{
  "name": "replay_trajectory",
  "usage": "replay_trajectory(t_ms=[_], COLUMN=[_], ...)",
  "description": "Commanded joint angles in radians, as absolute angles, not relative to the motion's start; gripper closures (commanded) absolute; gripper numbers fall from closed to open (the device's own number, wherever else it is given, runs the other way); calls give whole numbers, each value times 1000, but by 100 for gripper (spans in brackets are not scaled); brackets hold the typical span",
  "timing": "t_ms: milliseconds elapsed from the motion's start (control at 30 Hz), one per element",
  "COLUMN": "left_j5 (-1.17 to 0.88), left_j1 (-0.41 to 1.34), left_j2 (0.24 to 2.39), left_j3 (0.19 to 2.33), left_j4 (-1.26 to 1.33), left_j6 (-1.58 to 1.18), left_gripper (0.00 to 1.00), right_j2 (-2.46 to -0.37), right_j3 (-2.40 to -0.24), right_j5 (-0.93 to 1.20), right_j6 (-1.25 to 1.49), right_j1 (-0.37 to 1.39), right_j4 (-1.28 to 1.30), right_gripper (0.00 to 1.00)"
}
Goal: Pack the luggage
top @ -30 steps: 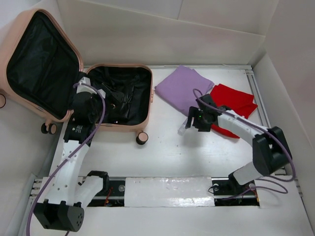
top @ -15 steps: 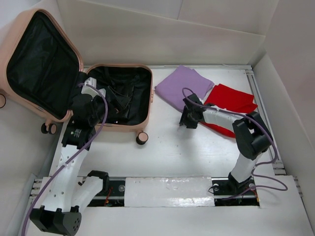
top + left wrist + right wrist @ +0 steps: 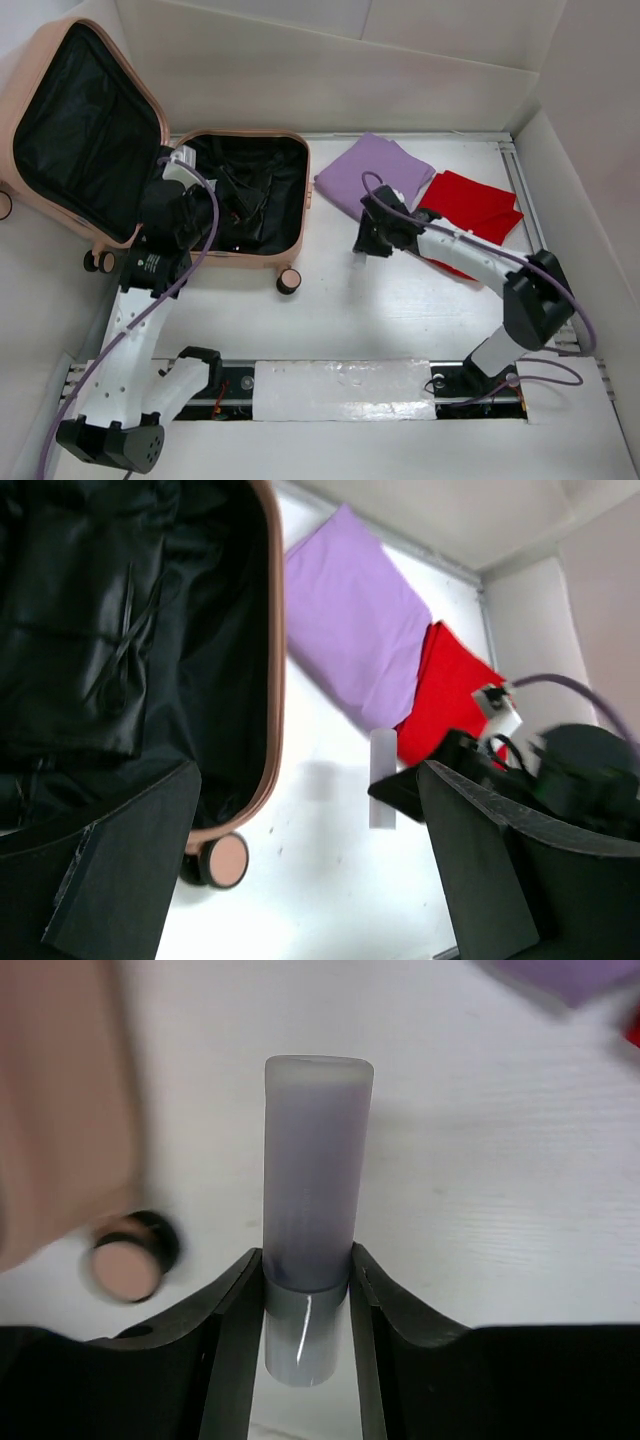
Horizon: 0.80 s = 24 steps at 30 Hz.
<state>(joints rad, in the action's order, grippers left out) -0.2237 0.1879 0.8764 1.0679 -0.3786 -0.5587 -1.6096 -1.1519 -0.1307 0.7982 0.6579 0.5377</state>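
Well, the luggage lies open at the left of the surface, nothing visibly packed; right fingers pinch a pale tube; left fingers gape wide over the luggage; purple cloth and red cloth wait outside.

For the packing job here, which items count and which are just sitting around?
Job: luggage, lying open; tube, held in the right gripper; purple cloth and red cloth, lying outside the luggage and probably still to be packed.
Just there: table; white walls.
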Motion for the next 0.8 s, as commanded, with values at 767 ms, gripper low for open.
replay_trajectory(t_ms=[767], left_j5=[-66], left_j1=[256], left_j2=[930], left_j3=[1144], left_j4=[-479], left_j6=[-577], left_gripper=[12], right_j2=[-2277], right_j3=[-2123], right_j5=[127], right_j6=[767], right_j1=[836], right_j4=[414], right_gripper=[53])
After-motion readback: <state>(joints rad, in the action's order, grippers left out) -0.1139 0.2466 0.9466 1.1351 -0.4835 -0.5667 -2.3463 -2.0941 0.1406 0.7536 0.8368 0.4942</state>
